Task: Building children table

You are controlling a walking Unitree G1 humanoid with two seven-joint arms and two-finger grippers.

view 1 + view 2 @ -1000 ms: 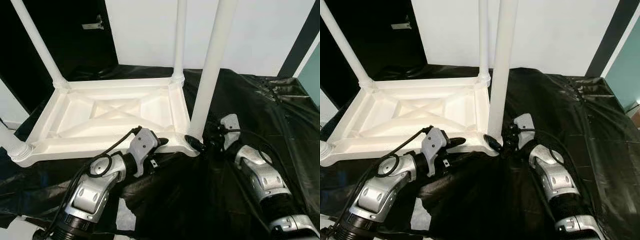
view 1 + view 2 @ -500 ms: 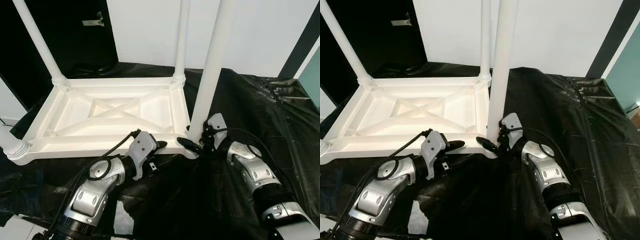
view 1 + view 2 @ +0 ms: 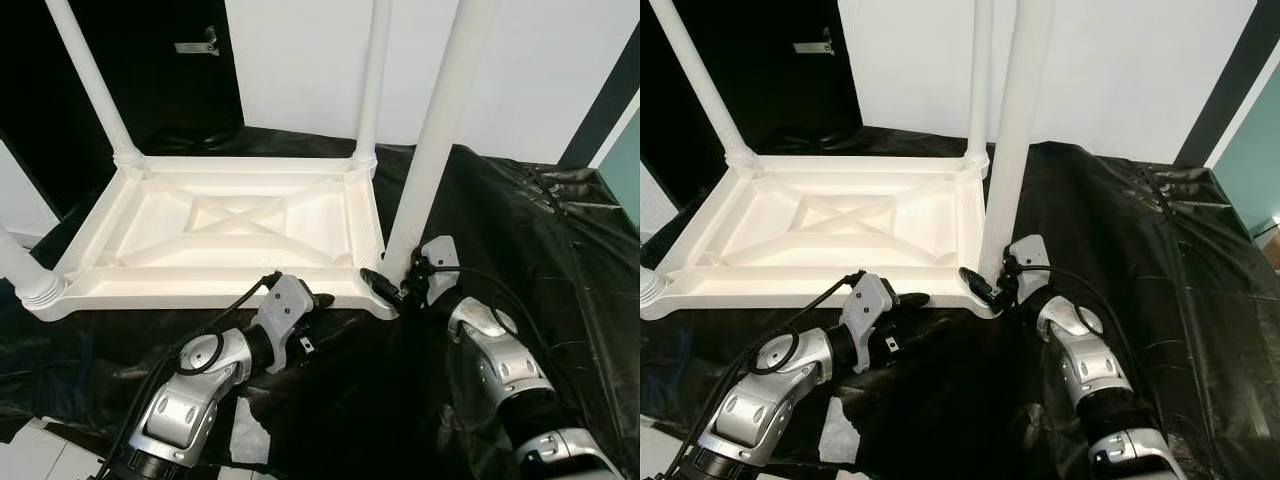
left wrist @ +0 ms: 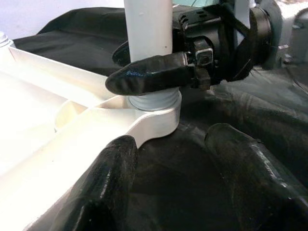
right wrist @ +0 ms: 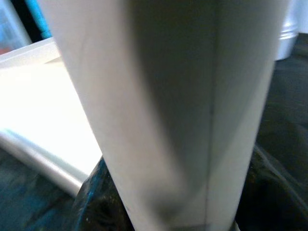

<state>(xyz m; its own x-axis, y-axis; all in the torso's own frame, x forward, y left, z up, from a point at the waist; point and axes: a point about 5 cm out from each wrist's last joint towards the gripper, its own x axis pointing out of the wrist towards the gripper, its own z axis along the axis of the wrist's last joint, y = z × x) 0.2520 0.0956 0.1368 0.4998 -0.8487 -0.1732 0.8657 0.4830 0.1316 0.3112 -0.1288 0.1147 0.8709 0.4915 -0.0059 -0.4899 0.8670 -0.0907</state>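
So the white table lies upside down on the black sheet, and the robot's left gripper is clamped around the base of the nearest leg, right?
Not quite: the right gripper clamps that leg, as the left eye view shows. The left gripper rests open by the tabletop edge. The rest is correct.

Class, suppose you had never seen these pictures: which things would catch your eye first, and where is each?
The white upturned table lies on black sheeting, legs pointing up. At its near right corner the right end effector grips the base of one leg. The left end effector is open at the table's near edge.
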